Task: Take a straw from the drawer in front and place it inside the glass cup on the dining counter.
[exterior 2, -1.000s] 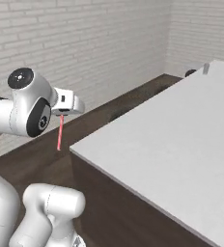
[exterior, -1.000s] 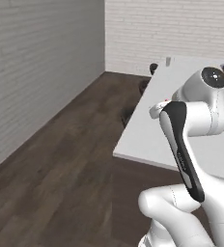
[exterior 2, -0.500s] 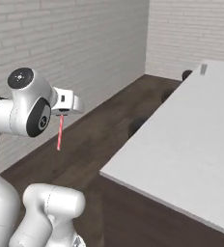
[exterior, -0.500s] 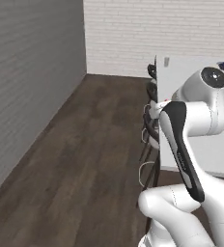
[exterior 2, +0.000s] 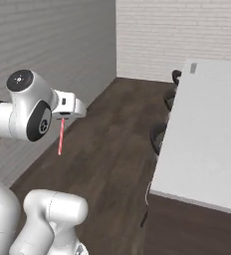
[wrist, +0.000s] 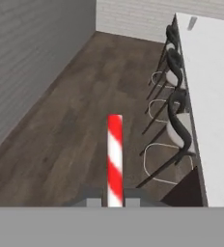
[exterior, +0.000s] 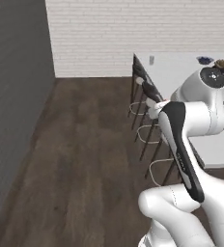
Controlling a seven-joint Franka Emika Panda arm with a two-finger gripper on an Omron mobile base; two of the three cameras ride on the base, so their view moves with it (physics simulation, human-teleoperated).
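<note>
Straw point(wrist: 115, 159), thin and red-white striped, pinched between fingers point(wrist: 131, 201).

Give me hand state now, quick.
Hand: closed on the thin red-and-white striped straw, which hangs below it over the dark wood floor.
</note>
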